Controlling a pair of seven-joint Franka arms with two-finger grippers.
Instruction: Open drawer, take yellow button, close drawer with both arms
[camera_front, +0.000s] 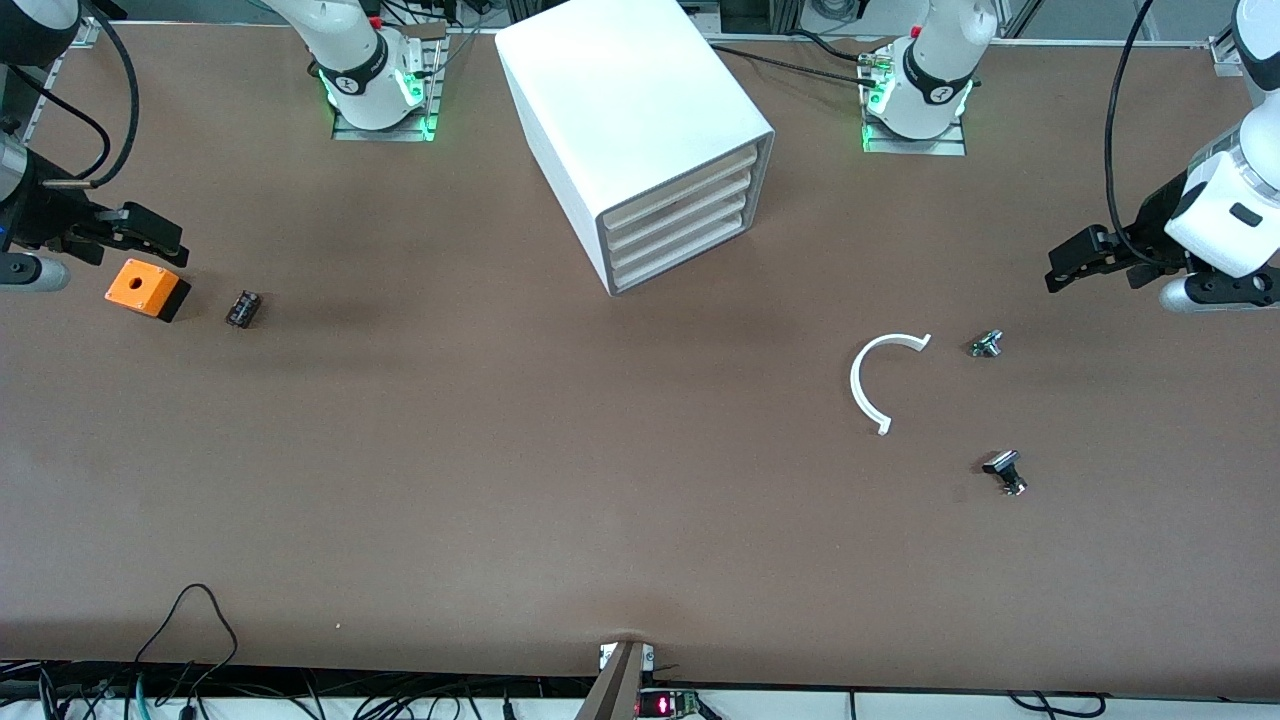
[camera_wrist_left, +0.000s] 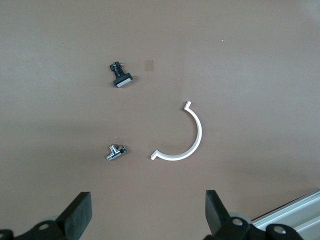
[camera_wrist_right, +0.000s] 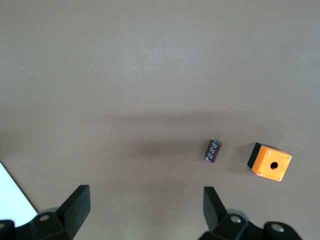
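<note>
So the white boxy cabinet (camera_front: 640, 130) sits between the two arm bases, and its top drawer (camera_front: 690, 180), a shallow white tray like the three under it, is pushed in flush. No orange-capped button shows in any view.

Nothing stands right in front of the drawers. Toward the left arm's end of the table there's a white plastic half-ring (camera_front: 880, 380), a small silver metal fitting (camera_front: 986, 345) beside it, and a black-and-silver part (camera_front: 1005, 472) nearer the front camera. Toward the right arm's end: an orange square box with a hole in its top (camera_front: 147, 288), and a small black cylinder part (camera_front: 243, 308) just beside it.

Left gripper (camera_front: 1072, 268) hangs over bare table at its own end, fingers spread wide. Right gripper (camera_front: 150, 237) is up over the orange box, fingers spread too.

The left wrist view shows the ring (camera_wrist_left: 182, 137) and both metal bits, and the cabinet's drawer front at the lower right corner. The right wrist view catches the box (camera_wrist_right: 270, 162), the cylinder (camera_wrist_right: 213, 150) and a white corner at the edge.
</note>
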